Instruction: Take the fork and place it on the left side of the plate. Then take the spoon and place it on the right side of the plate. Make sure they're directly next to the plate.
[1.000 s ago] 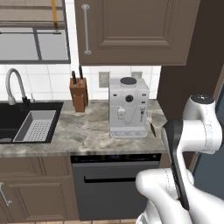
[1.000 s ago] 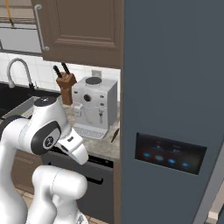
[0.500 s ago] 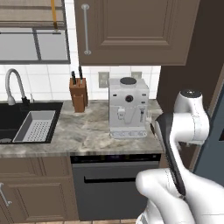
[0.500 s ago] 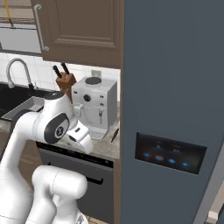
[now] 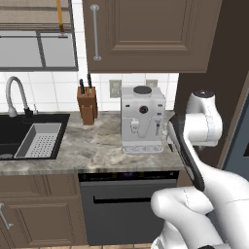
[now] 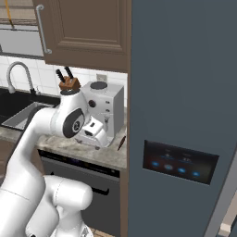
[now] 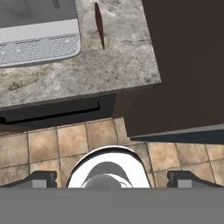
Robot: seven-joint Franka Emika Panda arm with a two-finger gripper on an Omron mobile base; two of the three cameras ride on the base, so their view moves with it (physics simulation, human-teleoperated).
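In your left base view, the white arm [image 5: 194,131] rises from the lower right and bends in front of the right end of the marble counter [image 5: 92,151], beside the white coffee machine [image 5: 142,119]. A wooden knife block [image 5: 87,104] stands against the tiled wall to the machine's left, and further left a black sink [image 5: 19,136] holds a grey strainer tray [image 5: 40,141] under a curved faucet [image 5: 14,95]. A dark dishwasher [image 5: 129,206] sits below the counter. In your right base view, the arm's wrist and hand cover part of the coffee machine [image 6: 109,104]; the fork [image 6: 121,142], seen as a slim dark handle, lies on the counter [image 6: 106,157] just right of the machine, close to the tall grey refrigerator [image 6: 185,115]. In your hand view, the camera looks down over the counter edge at the tiled floor [image 7: 57,144]; the fork [image 7: 100,25] lies on the marble near the top, just right of the machine's grey drip tray [image 7: 39,43]. The two fingers [image 7: 41,178] stand wide apart at the bottom corners, with nothing between them.
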